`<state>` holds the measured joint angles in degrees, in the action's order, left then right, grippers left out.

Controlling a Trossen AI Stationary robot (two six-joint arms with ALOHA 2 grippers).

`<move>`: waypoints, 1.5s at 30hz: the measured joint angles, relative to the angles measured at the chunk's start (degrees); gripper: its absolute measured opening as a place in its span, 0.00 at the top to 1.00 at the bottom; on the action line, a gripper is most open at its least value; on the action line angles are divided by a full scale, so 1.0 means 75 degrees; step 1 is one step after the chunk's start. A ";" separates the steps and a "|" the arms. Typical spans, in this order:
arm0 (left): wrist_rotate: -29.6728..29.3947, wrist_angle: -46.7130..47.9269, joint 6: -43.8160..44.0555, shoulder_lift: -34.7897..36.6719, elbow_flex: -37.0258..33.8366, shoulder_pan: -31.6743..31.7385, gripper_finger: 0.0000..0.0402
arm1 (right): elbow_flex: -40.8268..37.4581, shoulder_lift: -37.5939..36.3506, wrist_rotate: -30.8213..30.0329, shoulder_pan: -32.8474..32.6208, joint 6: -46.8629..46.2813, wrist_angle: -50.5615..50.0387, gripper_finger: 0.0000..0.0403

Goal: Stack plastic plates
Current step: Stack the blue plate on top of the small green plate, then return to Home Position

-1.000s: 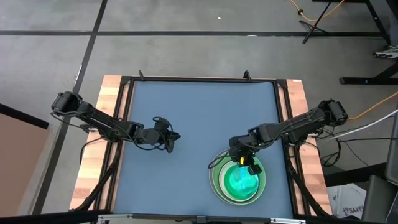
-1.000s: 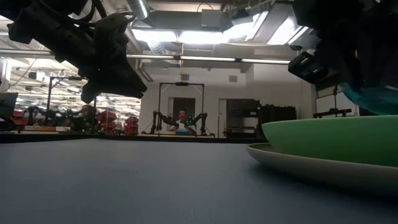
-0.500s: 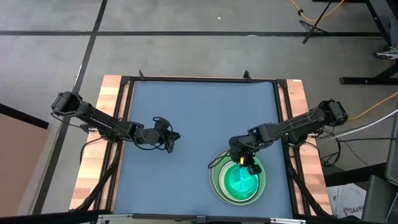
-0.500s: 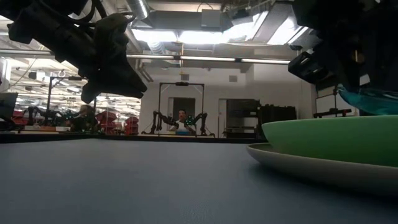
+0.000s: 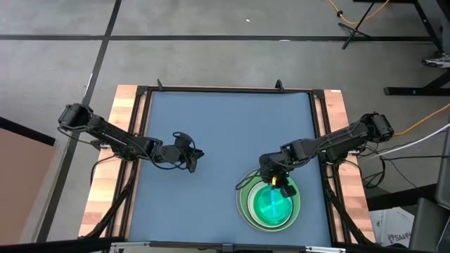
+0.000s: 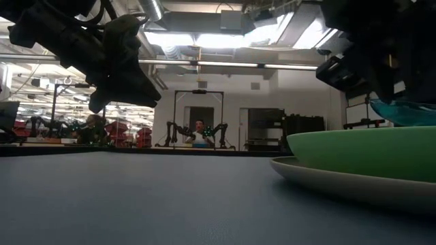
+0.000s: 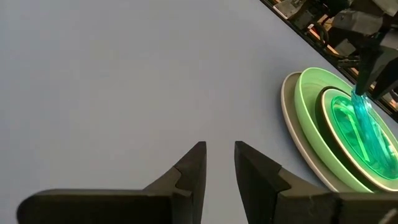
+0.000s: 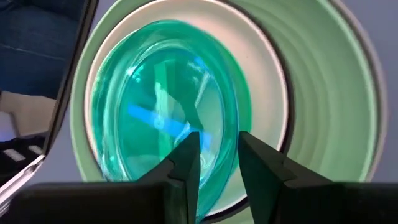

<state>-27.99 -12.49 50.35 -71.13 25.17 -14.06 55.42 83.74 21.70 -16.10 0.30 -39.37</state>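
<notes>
Blue worktop, high view: blue worktop [image 5: 211, 126] carries one stack of plastic plates [image 5: 271, 205] at its near right; the right gripper [image 5: 279, 184] sits over the stack's rim, the left gripper [image 5: 191, 160] hangs mid-left, well apart from it.

Low view: large grey plate [image 6: 327, 178] lies lowest, large light green plate [image 6: 361, 153] on it; a small blue translucent plate [image 6: 407, 112] is tilted above them, just let go. A person [image 6: 199, 131] stands in the room far behind.

Left wrist view: left jaws stand narrow and empty over bare worktop; the stack [image 7: 339, 134] shows grey, green, a dark ring, a white ring and translucent green, with the blue plate on edge under the other arm.

Right wrist view: right jaws have opened around the rim of the blue plate [image 8: 165, 106], which leans over the translucent green ones, inside the medium white plate [image 8: 261, 93] and the green plate [image 8: 329, 93].

Count: one grey, one light green, one black, one white and one blue; how many translucent green plates lie beneath cannot be told, as they overlap.

Risk: judged from the tilt, the blue plate could now slide off-centre or tip against the white rim; a thin-edge pinch on slick plastic may slip early, and pulling away sideways could drag the light top plates askew.
</notes>
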 joint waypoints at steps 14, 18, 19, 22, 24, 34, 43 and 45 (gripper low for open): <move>0.0000 -0.0009 0.0000 0.0003 -0.0006 0.0000 0.81 | 0.0012 -0.0531 -0.0213 0.0000 0.0012 -0.0929 0.75; -0.0009 -0.0043 -0.0105 0.0003 -0.0006 0.0005 0.81 | 0.0012 -0.0929 -0.0287 0.0000 0.0172 -0.0996 0.75; -0.0013 -0.0104 -0.0263 0.0002 -0.0006 0.0025 0.81 | 0.0012 -0.1053 -0.0312 0.0000 0.0265 -0.0989 0.75; -0.0055 -0.0599 -0.1041 0.0000 -0.0006 0.0159 0.81 | 0.0012 -0.1424 -0.0495 0.0000 0.0617 -0.0977 0.75; -0.0054 -0.1055 -0.1653 0.0000 -0.0006 0.0297 0.81 | 0.0012 -0.1673 -0.0640 0.0000 0.0797 -0.0975 0.75; 0.1208 -0.3355 -0.4047 0.0003 -0.0006 0.1434 0.81 | 0.0009 -0.3015 -0.1414 0.0000 0.1134 -0.0982 0.75; 0.3056 -0.3750 -0.4205 0.0226 -0.0006 0.2741 0.81 | 0.0006 -0.4316 -0.2365 0.0000 0.1235 -0.1087 0.75; 0.3327 -0.3711 -0.4211 0.0415 -0.0006 0.3021 0.81 | 0.0006 -0.4618 -0.2623 0.0000 0.1232 -0.1178 0.75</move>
<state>-3.04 -40.33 18.76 -68.02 25.12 8.59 55.46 49.11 2.02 -16.10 9.53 -48.20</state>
